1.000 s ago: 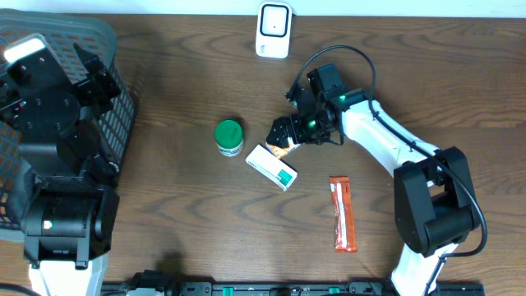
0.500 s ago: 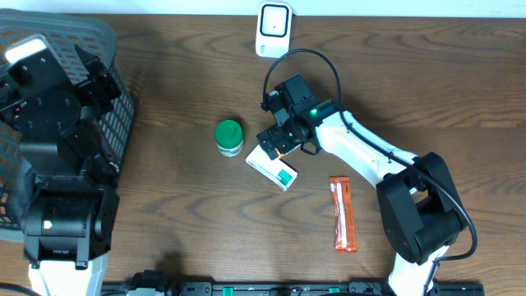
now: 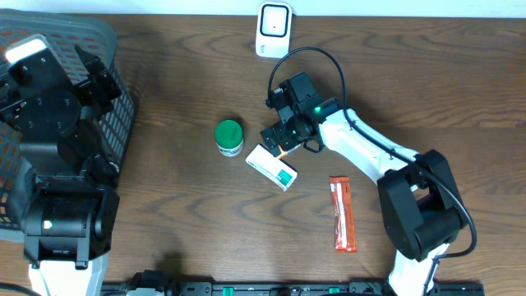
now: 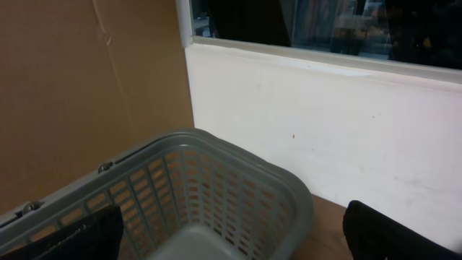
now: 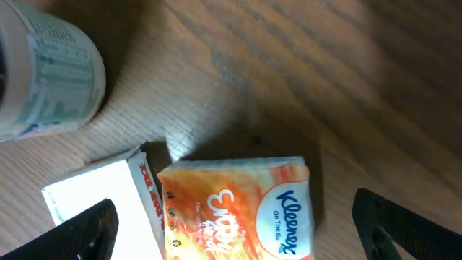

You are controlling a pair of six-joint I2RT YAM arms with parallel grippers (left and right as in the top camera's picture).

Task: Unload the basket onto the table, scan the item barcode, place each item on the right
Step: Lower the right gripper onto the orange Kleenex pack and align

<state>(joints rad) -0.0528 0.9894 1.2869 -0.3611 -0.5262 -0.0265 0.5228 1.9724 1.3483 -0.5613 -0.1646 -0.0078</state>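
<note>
Orange and white, the tissue pack (image 5: 238, 209) lies flat on the wooden table (image 3: 427, 82). It is well apart from the scanner (image 3: 273, 30), on the robot's side of it, with one edge touching a white-and-green box (image 3: 272, 167). The right gripper (image 3: 283, 141) hangs over the pack with its jaws spread wide to either side and nothing between them; no grip is made yet.

Judged from that, the task is at its start. The pack has yet to be gripped, lifted, carried to the scanner and turned so its barcode faces it. No barcode shows on the upper face.

The left gripper (image 4: 231, 249), also wide open and empty, sits far to the scanner's left above a grey basket (image 4: 216, 173). A green-lidded jar (image 3: 229, 136) stands between basket and box, and an orange snack bar (image 3: 343, 213) lies farthest from the scanner.

Dark brown grained wood covers the tabletop. Behind the basket are a white wall, brown cardboard and a dark window.
</note>
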